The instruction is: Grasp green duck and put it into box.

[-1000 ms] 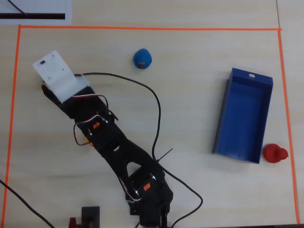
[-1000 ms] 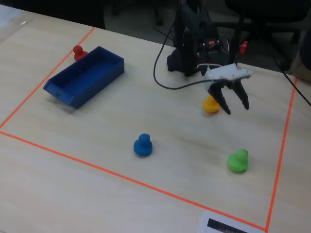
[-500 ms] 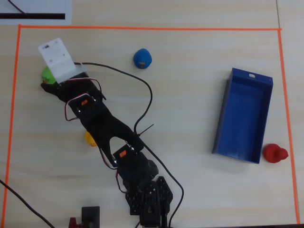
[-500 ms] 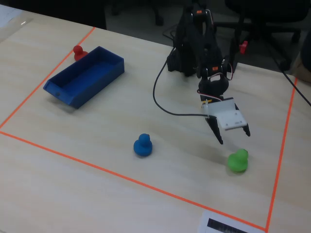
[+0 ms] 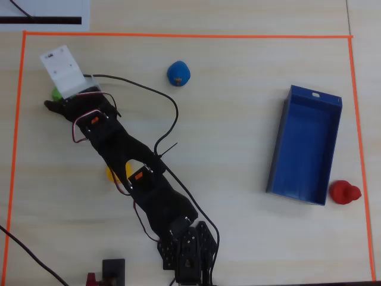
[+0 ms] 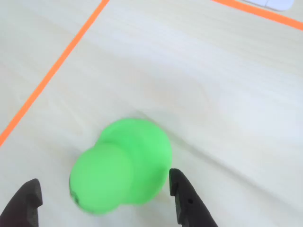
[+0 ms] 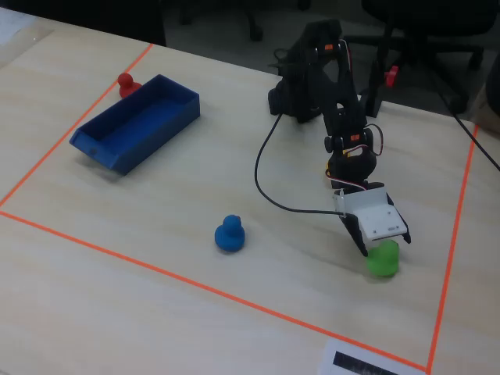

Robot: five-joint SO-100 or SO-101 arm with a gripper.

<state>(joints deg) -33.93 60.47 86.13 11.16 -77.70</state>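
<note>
Hand (image 6: 102,201) spread wide, fingers either side of the green duck (image 6: 120,165), not gripping, near the tabletop's (image 7: 117,297) taped corner.

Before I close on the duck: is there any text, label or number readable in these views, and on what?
None readable.
White sheet at the table's top edge in the overhead view: black bar only, no legible characters.
The same sheet in the fixed view: dark strip, too blurred to read.
Box, green duck: no markings.
</note>
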